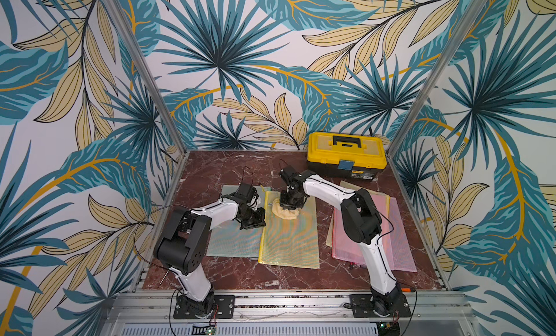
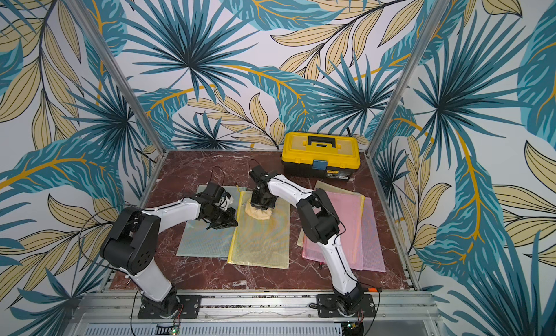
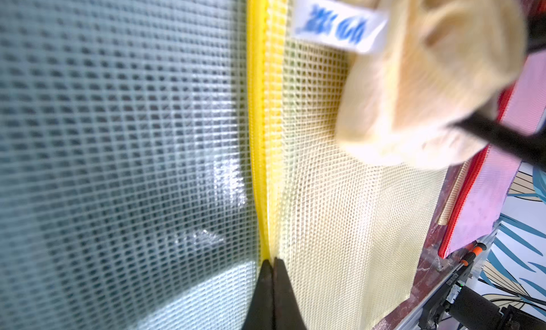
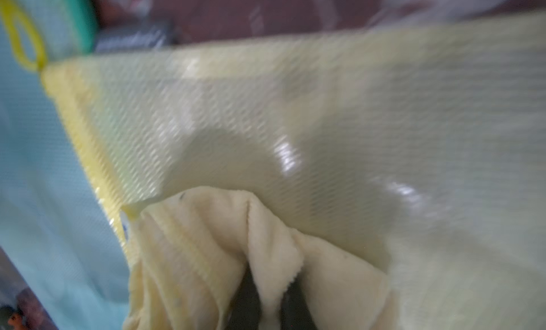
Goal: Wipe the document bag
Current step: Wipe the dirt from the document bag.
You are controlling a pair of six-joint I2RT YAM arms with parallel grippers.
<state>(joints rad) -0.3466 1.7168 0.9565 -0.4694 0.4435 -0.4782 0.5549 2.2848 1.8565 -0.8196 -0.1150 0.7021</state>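
- Lying flat at mid-table, the yellow mesh document bag runs lengthways from far to near, with its zipper edge along the left side.
- Up at the bag's far end sits the cream cloth, bunched in a heap, and the right gripper is down on top of it, jaws clamped into the folds.
- Over on the zipper edge, the left gripper has its jaws pressed together, tips right at the yellow strip; whether they press on it cannot be told.
- That same edge overlaps a green mesh bag lying on the left.
- Nearward of the cloth, the bag's mesh face lies bare all the way to its near edge, then comes marble tabletop.
- On the right, a narrow strip of marble parts the bag from a stack of pink bags under the right arm.
- Far right corner: a yellow toolbox, well apart from the cloth.
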